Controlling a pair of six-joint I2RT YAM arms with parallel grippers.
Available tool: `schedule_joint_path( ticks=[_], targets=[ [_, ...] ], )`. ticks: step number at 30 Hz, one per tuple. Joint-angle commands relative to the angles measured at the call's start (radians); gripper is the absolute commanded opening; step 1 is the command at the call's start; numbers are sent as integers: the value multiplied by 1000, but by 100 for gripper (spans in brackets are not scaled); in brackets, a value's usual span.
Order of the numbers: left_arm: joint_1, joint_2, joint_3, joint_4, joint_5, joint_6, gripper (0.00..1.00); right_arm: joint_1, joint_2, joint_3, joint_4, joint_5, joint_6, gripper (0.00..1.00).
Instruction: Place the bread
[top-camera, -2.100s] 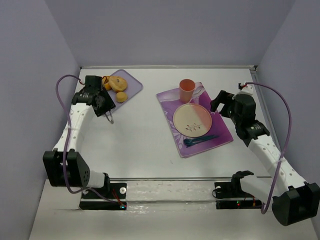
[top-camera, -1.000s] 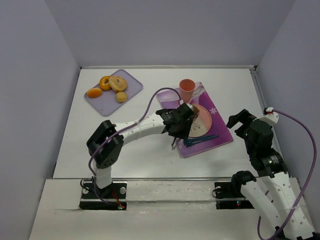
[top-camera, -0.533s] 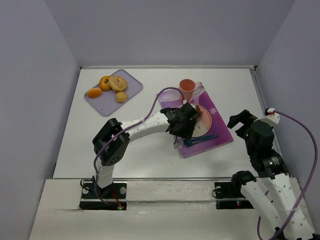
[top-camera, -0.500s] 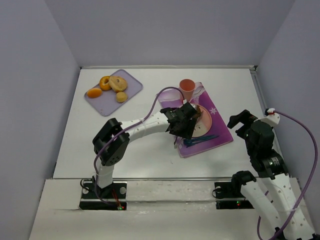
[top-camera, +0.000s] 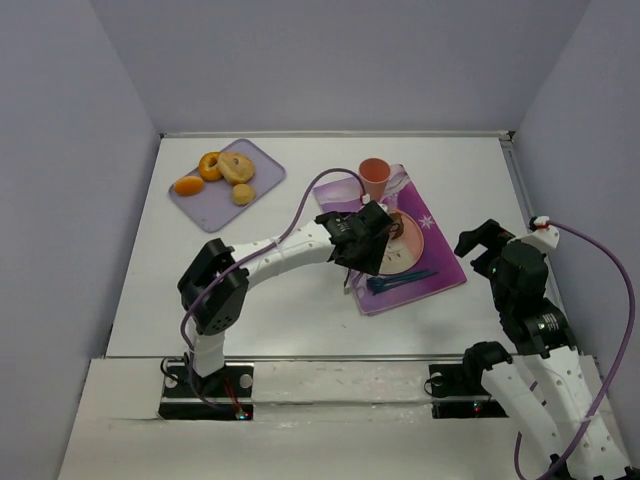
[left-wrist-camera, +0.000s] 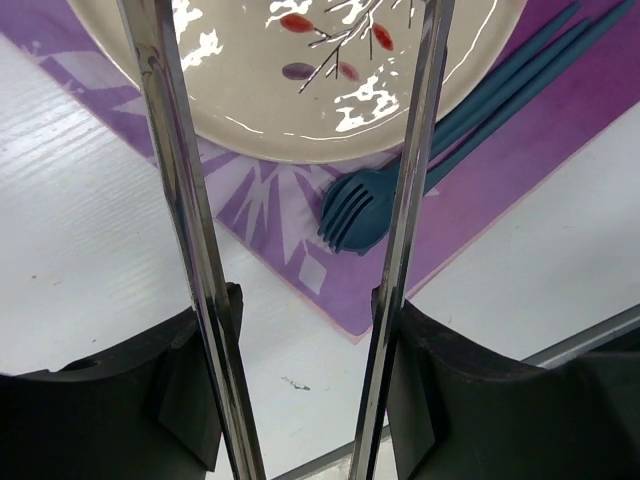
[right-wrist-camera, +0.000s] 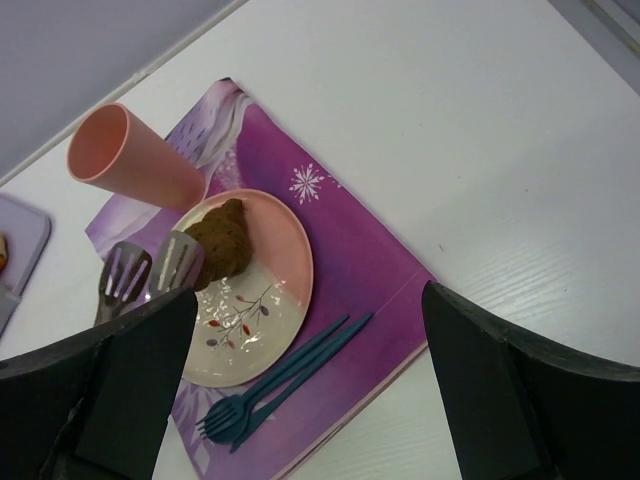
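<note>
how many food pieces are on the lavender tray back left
4. An orange ring at its far corner, the pale bagel beside it, an orange oval at the left edge, a small golden round nearest. None seems hidden.

White wood-grain tabletop (top-camera: 300, 310), plain lavender-grey walls (top-camera: 340, 60) at back and both sides, soft even light.

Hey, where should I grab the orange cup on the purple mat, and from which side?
Probably pinch the cup by its rim from straight above: it stands upright with its mouth open, and the plate holding the bread crowds its near side.
</note>
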Motion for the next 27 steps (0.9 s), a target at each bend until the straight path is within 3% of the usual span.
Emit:
schedule_joint_path(
  ticks=[1, 9, 19, 27],
  targets=[
    [-3, -182, -8, -23, -53, -8, 63, 2, -4, 3, 11, 24, 6, 100],
    [12, -356, -97, -33, -125, -22, 64, 2, 8, 5, 12, 22, 1, 100],
    [250, -533, -307, 24, -106, -90, 63, 2, 27, 5, 11, 8, 1, 100],
    [347, -518, -428, 84, -114, -90, 66, 2, 51, 7, 11, 10, 3, 100]
  ],
)
